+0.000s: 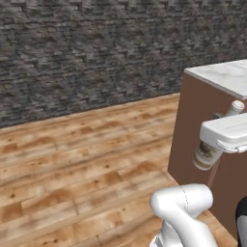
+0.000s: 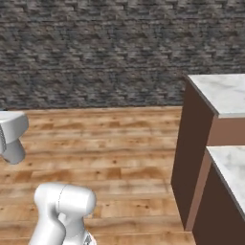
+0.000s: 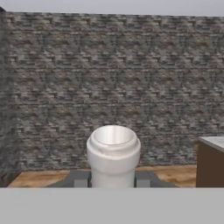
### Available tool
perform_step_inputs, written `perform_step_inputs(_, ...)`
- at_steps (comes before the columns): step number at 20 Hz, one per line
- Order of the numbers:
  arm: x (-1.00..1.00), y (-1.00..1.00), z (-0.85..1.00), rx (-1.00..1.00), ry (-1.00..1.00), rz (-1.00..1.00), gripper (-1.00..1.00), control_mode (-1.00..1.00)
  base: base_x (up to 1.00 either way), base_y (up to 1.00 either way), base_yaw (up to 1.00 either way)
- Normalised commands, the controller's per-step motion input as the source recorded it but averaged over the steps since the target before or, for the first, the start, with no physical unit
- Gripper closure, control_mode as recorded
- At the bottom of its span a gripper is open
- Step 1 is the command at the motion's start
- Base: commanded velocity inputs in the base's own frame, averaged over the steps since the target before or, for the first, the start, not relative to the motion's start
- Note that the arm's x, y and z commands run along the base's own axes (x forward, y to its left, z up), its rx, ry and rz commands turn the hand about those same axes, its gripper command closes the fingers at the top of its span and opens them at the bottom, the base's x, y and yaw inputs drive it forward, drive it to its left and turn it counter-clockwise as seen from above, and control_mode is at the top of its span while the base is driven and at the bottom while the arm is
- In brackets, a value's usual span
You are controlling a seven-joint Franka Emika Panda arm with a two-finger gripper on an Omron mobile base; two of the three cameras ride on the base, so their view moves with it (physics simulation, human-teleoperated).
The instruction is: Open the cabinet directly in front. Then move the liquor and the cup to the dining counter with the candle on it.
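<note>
The pincer [image 3: 113, 180] is clamped on the liquor [image 3: 113, 155]. In the hand view the bottle's pale round mouth and neck rise straight up between the two dark fingertips [image 3: 80, 179], one pressed to each side of the neck, so the bottle sits squarely in the middle of the grip.

In the left base view the liquor [image 1: 208, 153] hangs below the white hand at the right of the picture, tilted, its labelled body low and to the left and its cap end up and to the right behind the hand. It is carried in the air in front of the brown side of a marble-topped bench [image 1: 226, 77], not resting on it; the pincer itself is covered there by the hand's white housing.

The bench stands at the right of the scene, its white grey-veined top above a brown wood base. In the right base view the bench [image 2: 225, 93] shows as two marble tops, a farther one higher in the picture and a nearer one lower right, with a brown step between them. Whether this is the dining counter I cannot tell.

A wooden plank floor [image 1: 87, 159] spreads to the left and far side, ending at a dark grey stone wall [image 1: 96, 53] that runs across the back of all three views.
</note>
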Motion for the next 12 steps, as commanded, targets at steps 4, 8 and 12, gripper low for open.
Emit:
perform_step_inputs(4,0.0,0.0,0.0,0.0,0.0,0.0,1.0,1.0,1.0,0.0,0.0)
perform_step_inputs(8,0.0,0.0,0.0,0.0,0.0,0.0,1.0,1.0,1.0,0.0,-0.03)
perform_step_inputs(12,0.0,0.0,0.0,0.0,0.0,0.0,1.0,1.0,1.0,0.0,-0.07)
